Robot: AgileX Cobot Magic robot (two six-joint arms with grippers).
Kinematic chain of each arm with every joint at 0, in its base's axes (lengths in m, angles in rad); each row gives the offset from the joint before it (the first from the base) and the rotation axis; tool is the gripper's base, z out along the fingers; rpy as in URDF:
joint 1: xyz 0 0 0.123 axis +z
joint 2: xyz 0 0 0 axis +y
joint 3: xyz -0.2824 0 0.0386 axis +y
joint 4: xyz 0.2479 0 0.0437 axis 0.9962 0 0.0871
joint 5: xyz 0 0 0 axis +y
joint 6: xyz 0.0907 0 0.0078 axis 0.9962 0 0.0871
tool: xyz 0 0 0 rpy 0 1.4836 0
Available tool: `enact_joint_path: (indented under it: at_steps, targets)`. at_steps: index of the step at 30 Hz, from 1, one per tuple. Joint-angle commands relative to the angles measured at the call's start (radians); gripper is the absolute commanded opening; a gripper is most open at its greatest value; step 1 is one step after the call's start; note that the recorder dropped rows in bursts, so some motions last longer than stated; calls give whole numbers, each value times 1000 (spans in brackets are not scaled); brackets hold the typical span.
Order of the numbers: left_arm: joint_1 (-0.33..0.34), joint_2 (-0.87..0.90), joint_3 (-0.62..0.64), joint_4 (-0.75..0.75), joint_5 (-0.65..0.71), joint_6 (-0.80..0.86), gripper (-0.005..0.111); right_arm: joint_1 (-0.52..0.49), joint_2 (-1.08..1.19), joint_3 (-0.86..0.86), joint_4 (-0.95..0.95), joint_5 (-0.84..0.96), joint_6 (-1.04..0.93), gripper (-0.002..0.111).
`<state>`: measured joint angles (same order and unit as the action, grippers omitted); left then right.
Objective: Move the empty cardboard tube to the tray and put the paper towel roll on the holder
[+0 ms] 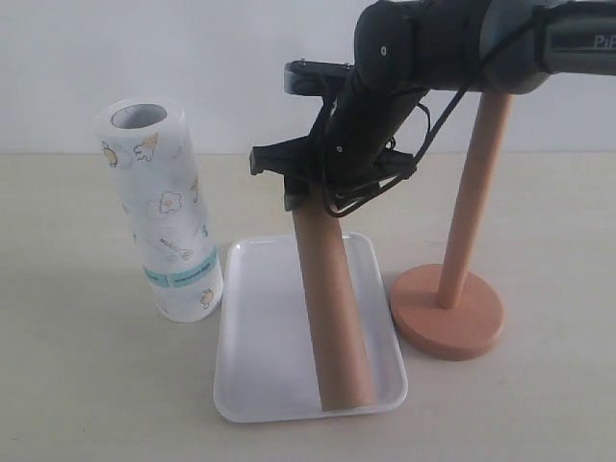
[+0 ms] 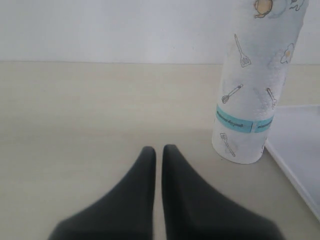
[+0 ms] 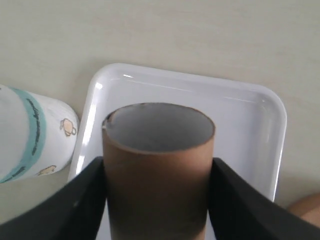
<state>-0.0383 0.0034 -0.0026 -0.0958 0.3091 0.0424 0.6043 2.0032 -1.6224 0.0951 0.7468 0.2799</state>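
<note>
Right pincer (image 3: 160, 197): clamped on empty cardboard tube (image 1: 332, 308) near its top
Tube: upright in the tray (image 1: 252, 380) — foot maybe touching
Left pincer (image 2: 158, 159): closed, empty, near the paper towel roll (image 1: 164, 221)
Tip: ease down, lay flat inside rim — then release

Glossy black arm (image 1: 404, 67), grey lettered link (image 1: 539, 38), looped black cables (image 1: 441, 123)

Looking like a robot lab test bench, probably not a home: black arm (image 1: 414, 58) reaching over a plain beige tabletop (image 1: 77, 385) against a blank white wall (image 1: 192, 58), with paper towel roll (image 1: 164, 221), tray (image 1: 260, 366) and holder (image 1: 452, 318) sitting spaced out on it.
</note>
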Motion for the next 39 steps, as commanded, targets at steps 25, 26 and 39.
enact_joint_path:
  at_steps: [25, 26, 39]
  targets:
    - [-7, -3, 3, -1, -2, -8, 4, -5, -17, -7, 0, 99, 14, 82]
    - [-7, -3, 3, -1, -2, -8, 4, -5, -28, -7, 0, 104, -1, 82]
    - [-7, -3, 3, -1, -2, -8, 4, -5, -164, -7, 4, 118, -116, 82]
